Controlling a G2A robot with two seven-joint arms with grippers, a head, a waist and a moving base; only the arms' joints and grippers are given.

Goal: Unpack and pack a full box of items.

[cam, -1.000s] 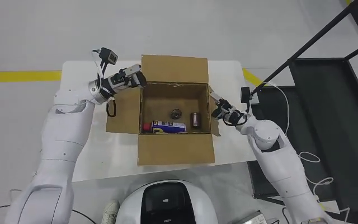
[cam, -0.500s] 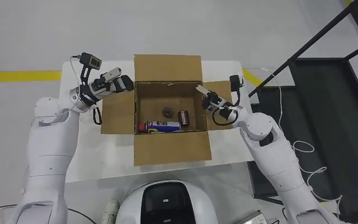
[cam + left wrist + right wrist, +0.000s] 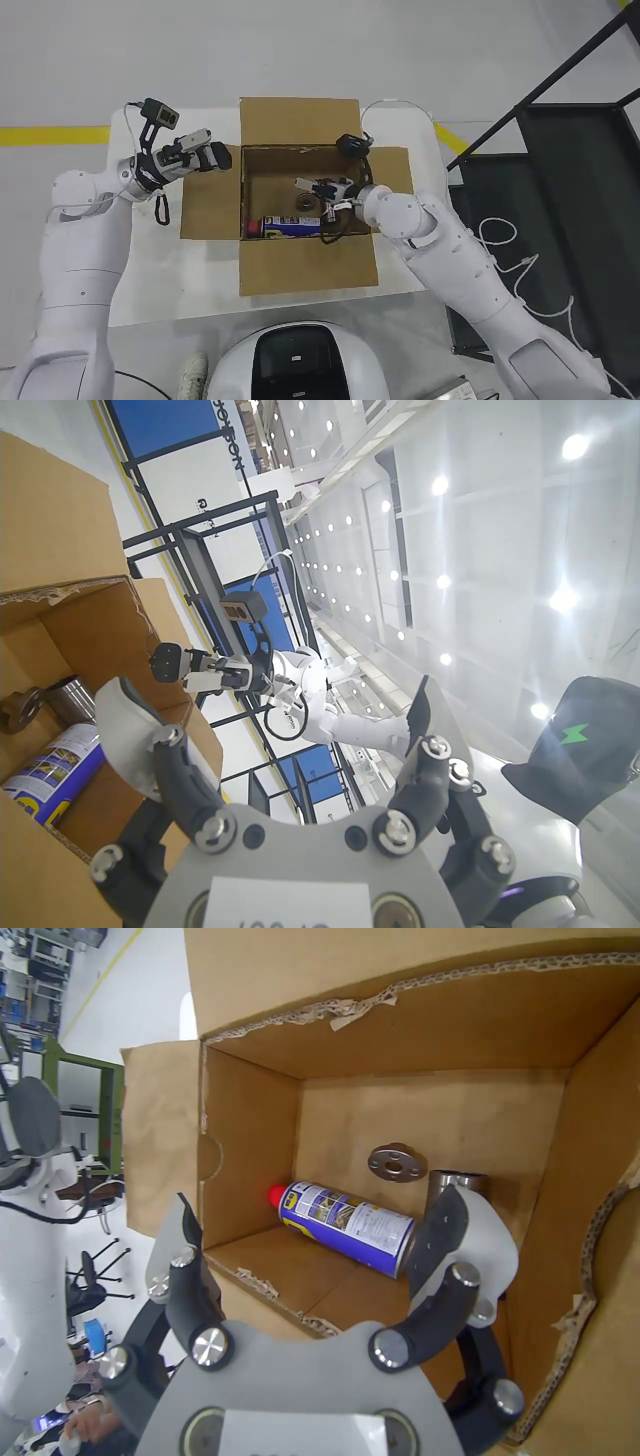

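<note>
Table (image 3: 160,290), box (image 3: 300,268): right claw (image 3: 317,1215) now inside.

1 can (image 3: 345,1233), 1 flange (image 3: 396,1163), 1 tube (image 3: 460,1179) (steel)

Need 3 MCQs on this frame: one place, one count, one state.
1. Where is the spray can? A) inside the box B) on the table C) on a flap
2. How many items are in the box? A) one B) three C) five
3. The right hand is: A) shut on the can B) shut on a flap C) open, empty
Key: 1A, it lies on its side on the box floor; 2B, can, flange, metal cylinder; 3C, spread wide above the items, gripping nothing.
</note>
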